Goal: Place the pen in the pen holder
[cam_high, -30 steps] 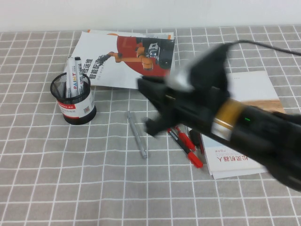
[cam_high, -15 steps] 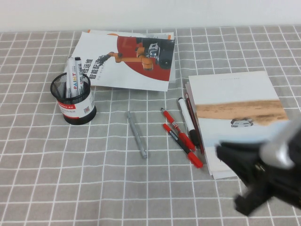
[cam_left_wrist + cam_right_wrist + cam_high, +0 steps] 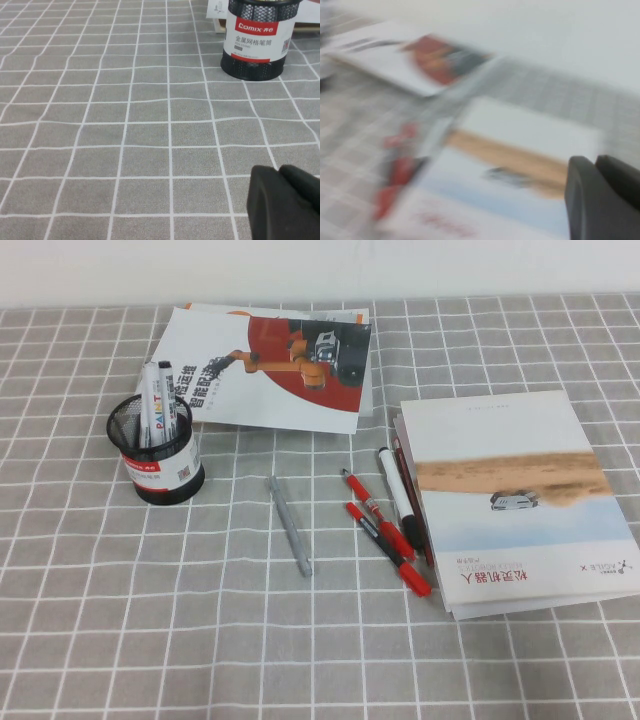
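Note:
The black wire-mesh pen holder point(image 3: 157, 455) with a red-and-white label stands at the left of the checked cloth. The white pen point(image 3: 153, 412) with coloured lettering stands upright inside it, beside a second similar marker. The holder also shows in the left wrist view point(image 3: 257, 40), well ahead of my left gripper point(image 3: 280, 172), which is shut and empty low over the cloth. My right gripper point(image 3: 595, 162) is shut and empty, seen in a blurred right wrist view short of the booklet point(image 3: 520, 150). Neither arm shows in the high view.
A slim grey pen point(image 3: 291, 525) lies mid-table. Two red pens point(image 3: 378, 512) and a white marker with a black cap point(image 3: 400, 498) lie beside a booklet point(image 3: 515, 495) at the right. A brochure point(image 3: 270, 365) lies at the back.
My right arm has drawn back from over the middle of the table, down to the right, and out of the high view. The pens and holder have not moved.

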Robot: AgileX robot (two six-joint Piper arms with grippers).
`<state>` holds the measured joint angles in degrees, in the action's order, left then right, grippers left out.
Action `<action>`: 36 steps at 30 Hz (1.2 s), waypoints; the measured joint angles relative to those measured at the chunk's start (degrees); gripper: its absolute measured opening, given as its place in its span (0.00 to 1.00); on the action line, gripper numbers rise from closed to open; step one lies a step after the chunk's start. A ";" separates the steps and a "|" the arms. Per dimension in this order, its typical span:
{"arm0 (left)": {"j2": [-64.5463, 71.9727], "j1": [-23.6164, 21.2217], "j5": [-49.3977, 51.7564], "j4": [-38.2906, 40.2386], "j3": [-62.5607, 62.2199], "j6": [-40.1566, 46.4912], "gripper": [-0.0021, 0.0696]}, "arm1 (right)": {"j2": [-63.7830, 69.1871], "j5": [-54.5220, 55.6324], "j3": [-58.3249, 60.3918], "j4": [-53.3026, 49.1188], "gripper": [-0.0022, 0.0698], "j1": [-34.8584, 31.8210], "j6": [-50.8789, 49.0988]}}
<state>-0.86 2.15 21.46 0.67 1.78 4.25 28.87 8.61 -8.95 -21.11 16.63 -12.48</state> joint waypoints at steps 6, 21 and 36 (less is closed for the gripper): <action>0.00 0.00 0.00 0.00 0.00 0.00 0.02 | -13.66 1.26 7.33 -4.39 0.01 -13.06 -0.62; 0.00 0.00 0.00 0.00 0.00 0.00 0.02 | -23.91 -10.10 10.50 -5.14 0.01 -19.84 -6.61; 0.00 0.00 0.00 0.00 0.00 0.00 0.02 | -29.28 -29.50 10.50 26.94 0.01 -19.51 20.11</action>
<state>-0.86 2.15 21.46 0.67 1.78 4.25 -0.41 -20.89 1.55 5.83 -2.88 7.63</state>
